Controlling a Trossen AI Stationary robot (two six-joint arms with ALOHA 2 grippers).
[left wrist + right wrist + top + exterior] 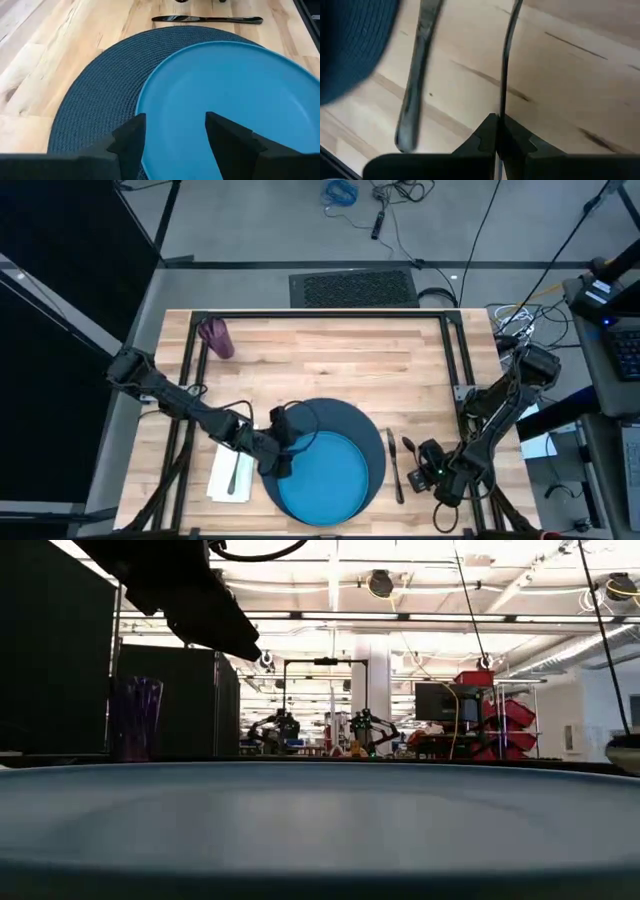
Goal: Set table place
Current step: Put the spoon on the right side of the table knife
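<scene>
A dark blue round mat lies near the table's front edge with a bright blue plate on it. My left gripper hangs open over the plate's left rim, one finger on either side of that stretch of rim. A white napkin with a fork on top lies left of the mat. A knife lies right of the mat. Beside it my right gripper is shut on the spoon. A purple cup stands at the far left. My right gripper pinches the spoon's thin handle between its two fingertips. The handle shows edge-on and runs straight away from the fingers, along their line, toward the table's far side. Whether the spoon's far end rests on the wood, I cannot tell.
Bare wood stretches across the table's far half. A black frame rail runs along the far edge and down both sides. In the low view the plate's rim fills the foreground and my left arm crosses the top.
</scene>
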